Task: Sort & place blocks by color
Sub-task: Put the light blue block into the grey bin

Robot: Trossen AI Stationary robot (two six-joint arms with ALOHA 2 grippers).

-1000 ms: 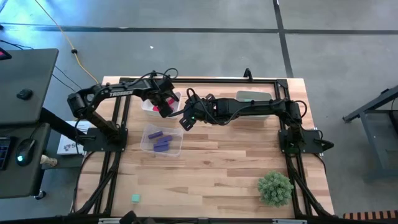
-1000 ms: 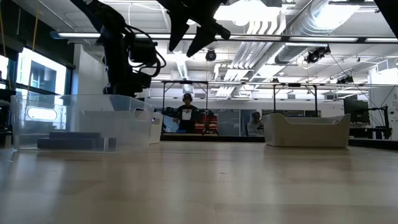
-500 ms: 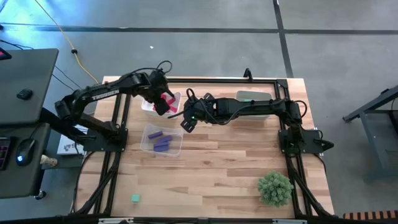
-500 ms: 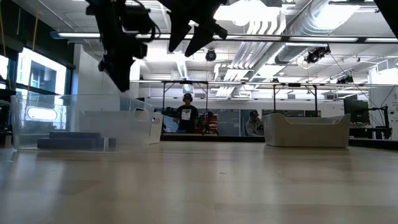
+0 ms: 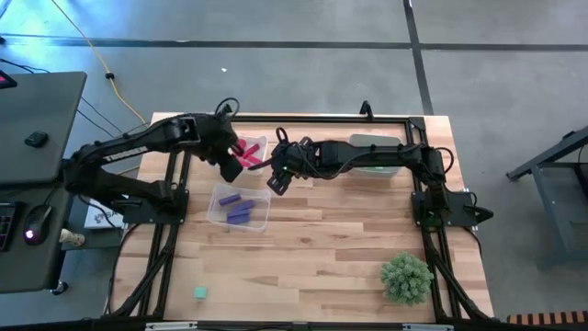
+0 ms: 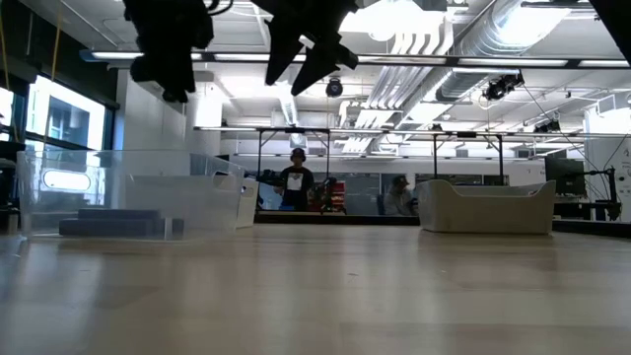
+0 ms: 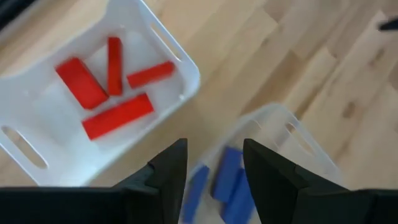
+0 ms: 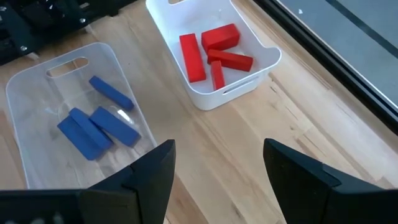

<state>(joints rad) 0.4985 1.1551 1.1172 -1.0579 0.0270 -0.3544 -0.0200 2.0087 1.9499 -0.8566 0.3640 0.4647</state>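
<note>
A small teal block [image 5: 199, 293] sits alone near the front edge of the tabletop [image 5: 322, 248], far from the bins. A bushy green ball [image 5: 406, 278] sits at the front right.

Farther back, a clear bin [image 5: 241, 207] holds the purple blocks [image 8: 99, 124]. In the low view they look like dark bars behind its cloudy wall.

Just behind it, the white bin [image 7: 186, 81] holds four red blocks [image 7: 112, 87]. The left arm hides part of this bin from above.

The left gripper [image 7: 214, 165] hangs high over the two bins, jaws partly open and empty. The right gripper [image 8: 217, 162] hangs beside it, reaching in from the right, jaws partly open and empty.

Another bin [image 5: 372, 142] at the back is mostly hidden under the right arm. No writing can be read.
</note>
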